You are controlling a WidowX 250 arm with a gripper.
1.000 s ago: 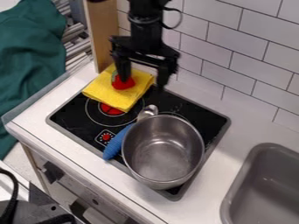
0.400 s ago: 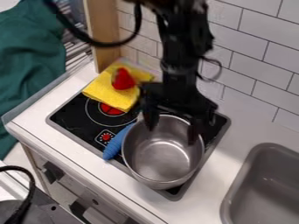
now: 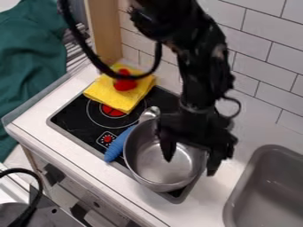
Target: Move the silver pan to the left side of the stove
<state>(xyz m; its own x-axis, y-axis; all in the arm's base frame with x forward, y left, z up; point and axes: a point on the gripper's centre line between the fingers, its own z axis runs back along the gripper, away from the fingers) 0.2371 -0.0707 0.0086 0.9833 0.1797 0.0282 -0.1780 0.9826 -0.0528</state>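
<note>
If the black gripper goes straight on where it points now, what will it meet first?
Most likely the silver pan, whose right side lies below the gripper, though the depth is unclear.

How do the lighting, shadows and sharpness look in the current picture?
Camera view: soft, even light; pale glare inside the pan; a faint shadow on the counter right of the arm; the dark gripper shows little surface detail.
</note>
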